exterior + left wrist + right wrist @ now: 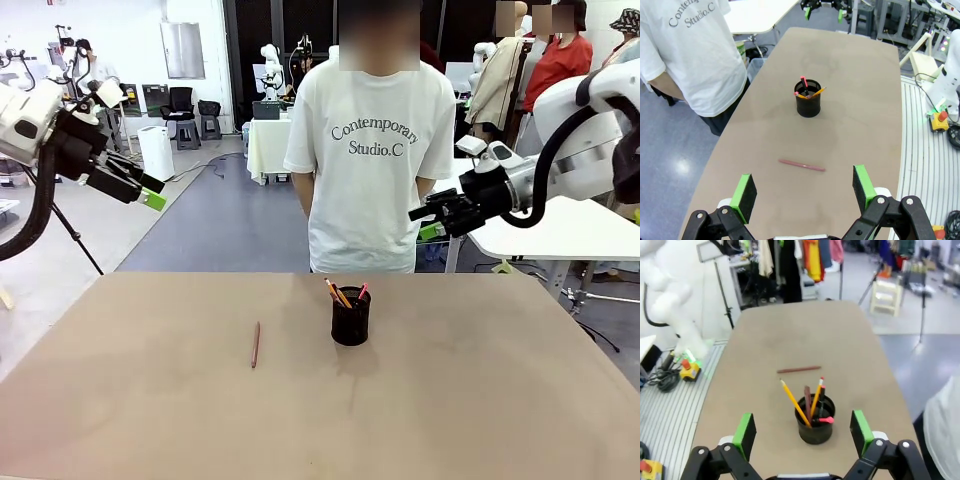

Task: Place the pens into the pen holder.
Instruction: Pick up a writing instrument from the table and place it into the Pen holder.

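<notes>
- Left claw (150, 193) (805, 189), black with green pads: jaws wide apart, nothing held, raised well above the table's left side and well apart from every task item.
- Brown table (500, 400): one thin reddish-brown pen (256, 344) (801, 165) (799, 369) lies flat on it, left of centre, near the holder but not touching it.
- Pen axis: it runs near-to-far, from the robot's side toward the person, with the far end leaning slightly right. Which end is the tip cannot be told. In the left wrist view it lies along the line joining the two pads, not across it.
- Small black wire-mesh cylindrical pen holder (351, 322) (808, 102) (815, 427): upright at table centre, right of the loose pen. Yellow-orange pencils (337, 293) (795, 402) and a dark pen with a pink-red end (362, 291) (826, 419) stand in it, leaning, their upper ends above the rim.
- Right claw (428, 220) (802, 429): jaws wide apart, empty, raised above the table's far right, looking down on the holder.
- Step in hand, as judged: most pens are stowed; one awaits pickup, and no approach has begun.
- Next move, as judged: the left claw is on the pen's side. It needs roughly a quarter turn of the wrist so the pads straddle the shaft. Then it must descend over the pen's middle, close low against the table and lift. Finally it should tip the pen upright and release it over the holder's mouth, clear of the leaning pencils.
</notes>
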Controlling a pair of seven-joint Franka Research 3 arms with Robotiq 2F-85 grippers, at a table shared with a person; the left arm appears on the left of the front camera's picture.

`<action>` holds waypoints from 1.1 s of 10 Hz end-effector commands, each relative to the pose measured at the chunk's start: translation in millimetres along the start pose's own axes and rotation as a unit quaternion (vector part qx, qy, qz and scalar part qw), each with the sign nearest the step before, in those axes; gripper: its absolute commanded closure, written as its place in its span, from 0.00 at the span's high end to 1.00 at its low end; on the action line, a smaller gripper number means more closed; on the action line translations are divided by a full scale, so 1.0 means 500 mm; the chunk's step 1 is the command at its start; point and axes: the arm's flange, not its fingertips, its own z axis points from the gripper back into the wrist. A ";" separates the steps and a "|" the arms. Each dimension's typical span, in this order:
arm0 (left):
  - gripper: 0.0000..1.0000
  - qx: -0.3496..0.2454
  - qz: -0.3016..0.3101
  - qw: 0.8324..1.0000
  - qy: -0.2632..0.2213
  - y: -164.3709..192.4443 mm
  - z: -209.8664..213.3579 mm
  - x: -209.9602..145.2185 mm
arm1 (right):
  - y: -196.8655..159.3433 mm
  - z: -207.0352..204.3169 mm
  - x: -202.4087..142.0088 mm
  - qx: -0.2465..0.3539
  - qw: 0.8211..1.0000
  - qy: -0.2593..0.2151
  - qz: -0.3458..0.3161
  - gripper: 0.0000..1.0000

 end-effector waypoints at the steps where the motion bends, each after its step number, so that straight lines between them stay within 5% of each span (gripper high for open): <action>1: 1.00 0.002 -0.001 1.000 -0.001 -0.001 0.000 0.002 | 0.024 0.039 0.033 -0.044 0.997 0.037 -0.051 1.00; 6: 1.00 0.002 -0.001 1.000 -0.001 -0.001 0.000 0.002 | 0.027 0.192 0.090 -0.105 0.979 0.138 -0.103 1.00; 11: 1.00 0.002 -0.001 1.000 -0.001 -0.001 0.000 0.002 | 0.048 0.267 0.150 -0.104 0.985 0.113 -0.082 1.00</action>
